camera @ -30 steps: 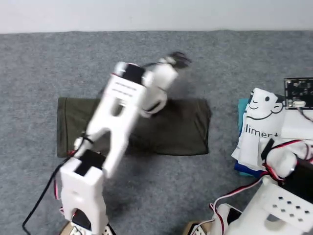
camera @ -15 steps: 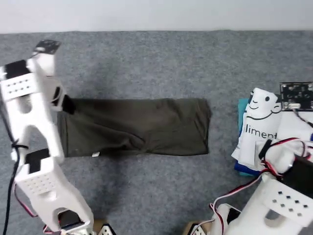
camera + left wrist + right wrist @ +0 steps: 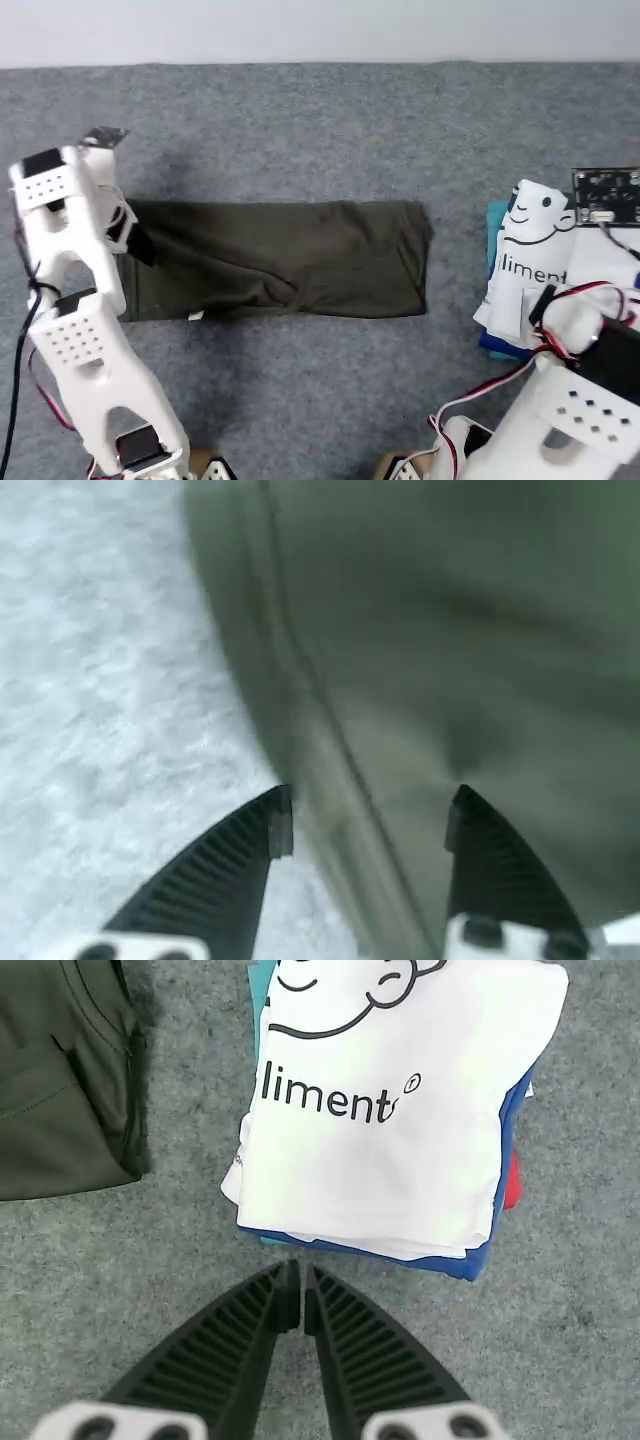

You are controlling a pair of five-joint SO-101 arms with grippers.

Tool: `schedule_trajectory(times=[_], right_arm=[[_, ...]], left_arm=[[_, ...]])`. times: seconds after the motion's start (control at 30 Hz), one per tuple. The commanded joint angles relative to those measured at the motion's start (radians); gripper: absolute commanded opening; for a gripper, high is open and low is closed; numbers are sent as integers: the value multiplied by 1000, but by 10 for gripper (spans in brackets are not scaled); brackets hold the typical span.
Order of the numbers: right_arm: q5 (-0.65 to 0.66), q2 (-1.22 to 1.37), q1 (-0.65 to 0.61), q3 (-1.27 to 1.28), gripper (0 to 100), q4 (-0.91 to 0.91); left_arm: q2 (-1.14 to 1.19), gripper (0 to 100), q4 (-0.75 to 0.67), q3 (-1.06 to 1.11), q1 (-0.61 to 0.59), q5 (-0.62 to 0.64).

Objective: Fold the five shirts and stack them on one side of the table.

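Note:
A dark olive shirt [image 3: 290, 260] lies folded into a long band across the middle of the grey table. My left gripper [image 3: 365, 825] is open just above its left end, one finger over the cloth [image 3: 470, 630] and one over the carpet. In the high view that left gripper [image 3: 128, 232] sits at the shirt's left edge. At the right side a stack of folded shirts [image 3: 535, 265] has a white printed shirt [image 3: 395, 1110] on top, with blue, teal and red layers beneath. My right gripper [image 3: 301, 1295] is shut, hovering just short of the stack's near edge.
The table is covered in grey carpet [image 3: 320, 120], with free room behind and in front of the olive shirt. A small circuit board [image 3: 608, 193] on the right arm shows above the stack. A pale wall borders the far edge.
The left arm swung from over the shirt's middle out to the far left, then came down onto the shirt's left end. The shirt now lies uncovered. The right arm stayed still.

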Motion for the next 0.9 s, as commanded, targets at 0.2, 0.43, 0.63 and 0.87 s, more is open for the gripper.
schedule_trajectory(times=[0.2,0.43,0.63,0.87], right_arm=[[6,-16,10,-9,29,39],[6,-16,12,-9,29,39],[6,-16,8,-9,29,39],[3,-16,8,-9,29,38]], left_arm=[[135,29,-21,-31,15,-12],[155,5,-12,-64,-15,-12],[155,4,115,-269,-48,-12],[52,4,126,-326,-57,-8]])
